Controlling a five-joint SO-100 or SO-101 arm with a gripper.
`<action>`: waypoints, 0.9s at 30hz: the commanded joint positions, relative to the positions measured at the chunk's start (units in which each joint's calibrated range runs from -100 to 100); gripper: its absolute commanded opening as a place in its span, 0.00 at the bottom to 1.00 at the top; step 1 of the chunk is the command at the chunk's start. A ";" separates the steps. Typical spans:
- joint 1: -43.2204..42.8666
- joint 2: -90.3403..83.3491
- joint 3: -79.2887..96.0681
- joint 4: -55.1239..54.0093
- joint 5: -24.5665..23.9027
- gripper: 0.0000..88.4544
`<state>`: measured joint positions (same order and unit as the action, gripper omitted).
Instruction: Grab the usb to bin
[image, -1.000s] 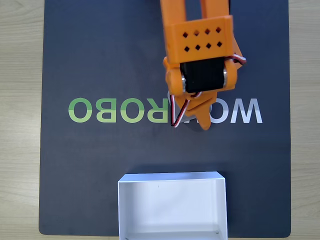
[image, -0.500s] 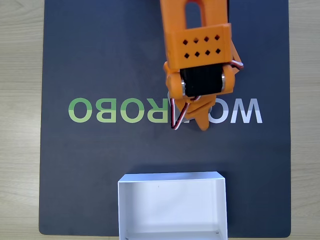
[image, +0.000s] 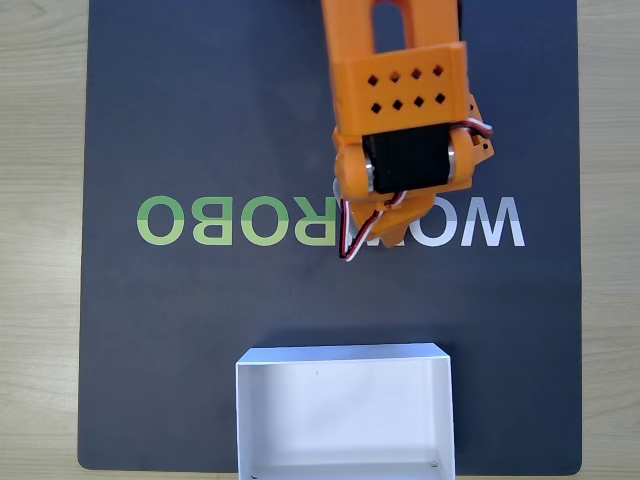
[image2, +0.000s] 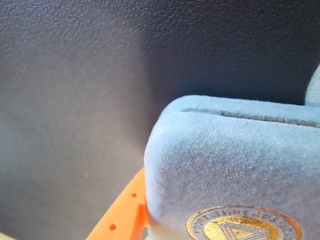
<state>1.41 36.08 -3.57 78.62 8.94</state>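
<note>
The usb (image2: 235, 170) looms large in the wrist view as a grey velvety block with a side seam and a gold triangle emblem at the bottom edge. It presses against an orange finger (image2: 122, 210) at lower left and still rests on the dark mat. In the fixed view my orange gripper (image: 387, 232) points down over the mat's lettering, and the arm covers the block. The bin (image: 345, 410), a shallow white box, stands at the mat's near edge, below the gripper and apart from it.
A dark mat (image: 200, 120) with green and white lettering (image: 200, 220) covers a pale wooden table (image: 40, 240). A red, white and black cable loop (image: 350, 240) hangs beside the gripper. Bare mat lies between gripper and bin.
The gripper tip has barely moved in the fixed view. The grey patch seen under its right side a second ago is now covered.
</note>
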 joint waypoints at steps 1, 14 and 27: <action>0.10 -3.99 -3.75 0.52 0.05 0.16; 2.04 -21.79 -26.87 0.52 -0.26 0.16; 14.83 -33.49 -29.85 0.95 -7.94 0.16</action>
<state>13.09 6.75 -30.59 79.57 3.33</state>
